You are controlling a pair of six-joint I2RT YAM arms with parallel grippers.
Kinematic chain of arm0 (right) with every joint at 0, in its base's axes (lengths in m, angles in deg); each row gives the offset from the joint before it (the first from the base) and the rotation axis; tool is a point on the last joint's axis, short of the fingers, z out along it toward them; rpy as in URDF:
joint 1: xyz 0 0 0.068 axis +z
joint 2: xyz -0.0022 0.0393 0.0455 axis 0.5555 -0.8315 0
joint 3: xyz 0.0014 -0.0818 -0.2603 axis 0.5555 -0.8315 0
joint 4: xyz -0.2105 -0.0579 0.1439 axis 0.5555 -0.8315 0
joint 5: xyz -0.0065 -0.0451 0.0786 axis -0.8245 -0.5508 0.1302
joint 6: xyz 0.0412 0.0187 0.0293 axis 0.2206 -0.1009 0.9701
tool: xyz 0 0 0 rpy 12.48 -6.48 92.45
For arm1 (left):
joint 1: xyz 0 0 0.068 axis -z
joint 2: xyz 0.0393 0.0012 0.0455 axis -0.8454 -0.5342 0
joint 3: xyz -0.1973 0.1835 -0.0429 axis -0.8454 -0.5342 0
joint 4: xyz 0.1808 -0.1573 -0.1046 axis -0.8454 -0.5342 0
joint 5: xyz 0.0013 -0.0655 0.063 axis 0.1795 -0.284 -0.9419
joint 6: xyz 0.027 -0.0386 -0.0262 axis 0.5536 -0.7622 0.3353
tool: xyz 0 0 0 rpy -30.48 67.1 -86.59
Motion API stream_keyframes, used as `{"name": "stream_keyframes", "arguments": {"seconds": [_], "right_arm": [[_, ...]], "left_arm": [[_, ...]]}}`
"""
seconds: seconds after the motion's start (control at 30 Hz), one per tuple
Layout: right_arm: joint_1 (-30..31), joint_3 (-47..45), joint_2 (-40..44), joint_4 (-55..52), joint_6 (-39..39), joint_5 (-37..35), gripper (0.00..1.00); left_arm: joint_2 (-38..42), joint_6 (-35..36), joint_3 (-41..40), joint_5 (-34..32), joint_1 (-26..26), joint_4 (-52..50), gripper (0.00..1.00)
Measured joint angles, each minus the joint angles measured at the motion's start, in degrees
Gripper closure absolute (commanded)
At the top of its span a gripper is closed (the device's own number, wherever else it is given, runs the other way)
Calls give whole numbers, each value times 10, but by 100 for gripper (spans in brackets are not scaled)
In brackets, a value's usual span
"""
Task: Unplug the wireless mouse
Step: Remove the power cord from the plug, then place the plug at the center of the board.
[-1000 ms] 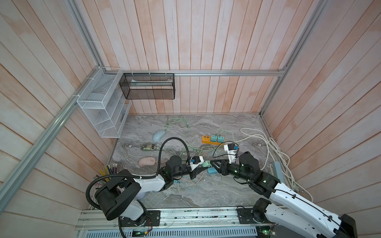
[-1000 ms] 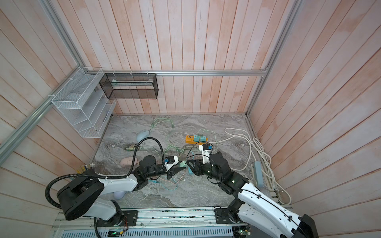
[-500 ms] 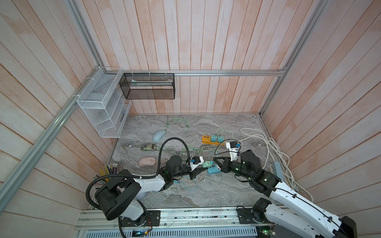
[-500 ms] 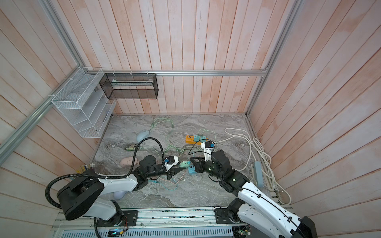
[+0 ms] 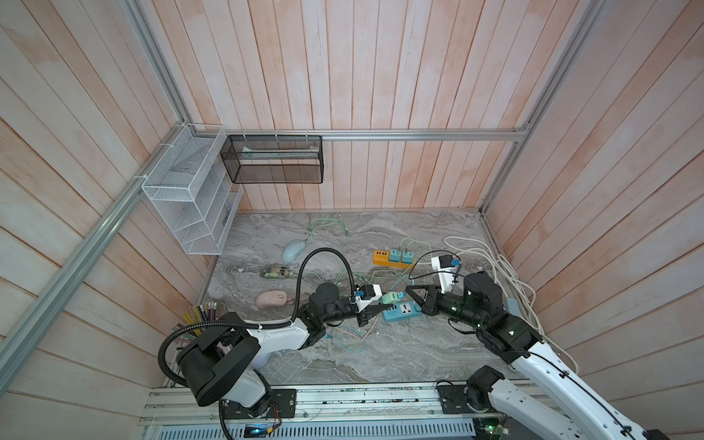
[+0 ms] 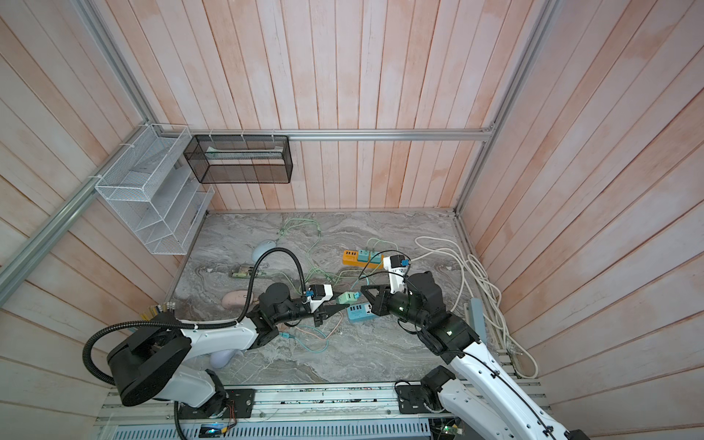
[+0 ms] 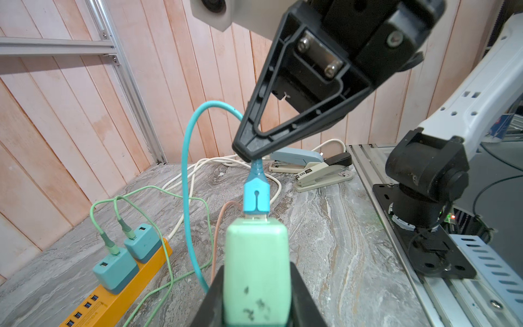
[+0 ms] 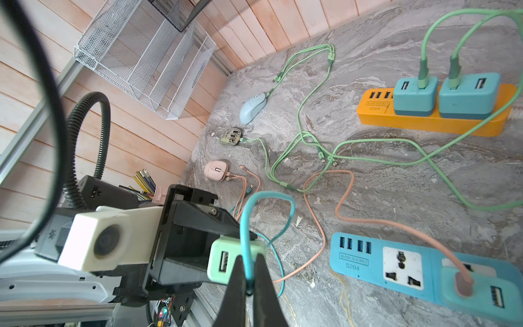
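Over the tabletop's [image 5: 400,350] centre, the left gripper [image 7: 256,297] is clamping the mint charger [image 7: 256,249]. The right gripper [image 8: 249,271], jaws nearly closed, is pinching the teal cable [image 7: 184,175] just behind its plug [image 7: 256,195]. Two mice are lying near the left edge: one pink mouse [image 5: 271,299] and one pale blue mouse [image 5: 293,250].

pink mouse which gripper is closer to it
Left. The left gripper holds the mint charger between the pink mouse and the right gripper, which pinches the teal cable just past the charger, farther away.

white arm shells [image 5: 280,337], chunky black joints [image 5: 324,295], ribbed black hose [image 5: 324,250] on the left; right gripper [image 7: 247,154] is black, triangular, silver-screwed.
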Motion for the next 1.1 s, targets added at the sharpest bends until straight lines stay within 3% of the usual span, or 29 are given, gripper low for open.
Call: {"name": "stream_keyframes", "arguments": {"seconds": [0.47, 0.57, 0.73, 0.93, 1.1], "right_arm": [[-26, 29, 22, -9, -22, -76, 100], [-26, 28, 25, -10, -25, -82, 100], [-26, 10, 31, -11, -30, -91, 100], [-26, -8, 36, -13, -43, -94, 100], [-26, -30, 83, -14, -49, -87, 100]], "left_arm": [[-38, 3, 6, -9, -13, -103, 97], [-12, -42, -14, -15, -30, -75, 98], [99, -179, -103, -40, -110, 48, 99], [62, -242, -4, -97, -127, 12, 100], [-79, -236, 133, -96, -140, -84, 97]]}}
